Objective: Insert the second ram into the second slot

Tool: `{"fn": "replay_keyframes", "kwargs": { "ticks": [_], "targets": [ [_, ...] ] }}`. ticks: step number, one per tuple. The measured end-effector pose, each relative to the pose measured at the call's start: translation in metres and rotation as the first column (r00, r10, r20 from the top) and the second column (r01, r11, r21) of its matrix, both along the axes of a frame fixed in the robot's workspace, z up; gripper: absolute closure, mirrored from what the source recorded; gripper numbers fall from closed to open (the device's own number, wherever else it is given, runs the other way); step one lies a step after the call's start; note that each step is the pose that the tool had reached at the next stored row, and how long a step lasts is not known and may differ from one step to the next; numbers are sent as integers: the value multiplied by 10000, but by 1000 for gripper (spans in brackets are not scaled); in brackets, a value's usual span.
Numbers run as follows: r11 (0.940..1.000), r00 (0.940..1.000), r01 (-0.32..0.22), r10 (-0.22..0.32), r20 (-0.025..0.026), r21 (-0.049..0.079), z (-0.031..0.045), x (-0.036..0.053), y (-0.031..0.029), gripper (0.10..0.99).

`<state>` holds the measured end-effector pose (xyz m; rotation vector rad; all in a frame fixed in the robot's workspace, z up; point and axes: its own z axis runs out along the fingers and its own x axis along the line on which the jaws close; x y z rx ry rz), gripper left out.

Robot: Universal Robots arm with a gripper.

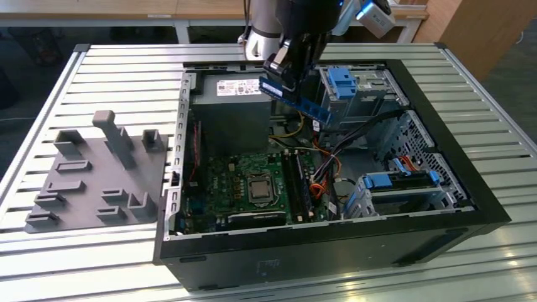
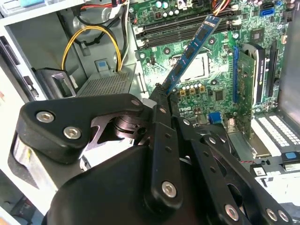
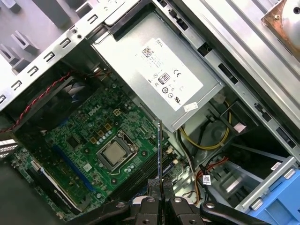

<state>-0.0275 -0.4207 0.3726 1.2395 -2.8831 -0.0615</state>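
My gripper [image 1: 281, 68] is clamped near the middle of the ram [image 1: 295, 95]. It holds the blue stick in the air over the far part of the open case [image 1: 336, 251]. In the exterior view the stick hangs tilted, its lower end pointing down and toward that view's right. It sits between the power supply [image 1: 233, 110] and a blue bracket [image 1: 343, 80], clear of the board [image 1: 226, 182] below.

In the second wrist view the black fingers [image 2: 161, 140] meet around the stick's middle. The ram [image 2: 191, 52] runs away from them at a slant above the socket [image 2: 199, 65]. Its far tip is over the slots [image 2: 187, 26] but not down in them.

In the first wrist view I see the ram [image 3: 160, 147] edge-on as a thin line rising from between the two fingers [image 3: 151, 202]. The power supply [image 3: 159, 65] lies beyond it and the socket [image 3: 115, 152] off to one side.

On the board in the exterior view, the slots [image 1: 295, 182] run near to far, just to that view's right of the socket [image 1: 258, 187]. I cannot tell whether any of them already holds a stick.

The case lies on its side on a slatted table [image 1: 126, 63]. A grey tray [image 1: 84, 189] sits beside it on the exterior view's left.
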Motion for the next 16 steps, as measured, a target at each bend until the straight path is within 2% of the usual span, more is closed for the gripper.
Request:
{"fn": "replay_keyframes", "kwargs": {
  "ticks": [16],
  "targets": [
    [9971, 9971, 766, -766, 0, 0, 0, 0, 0, 953]
  ]
}}
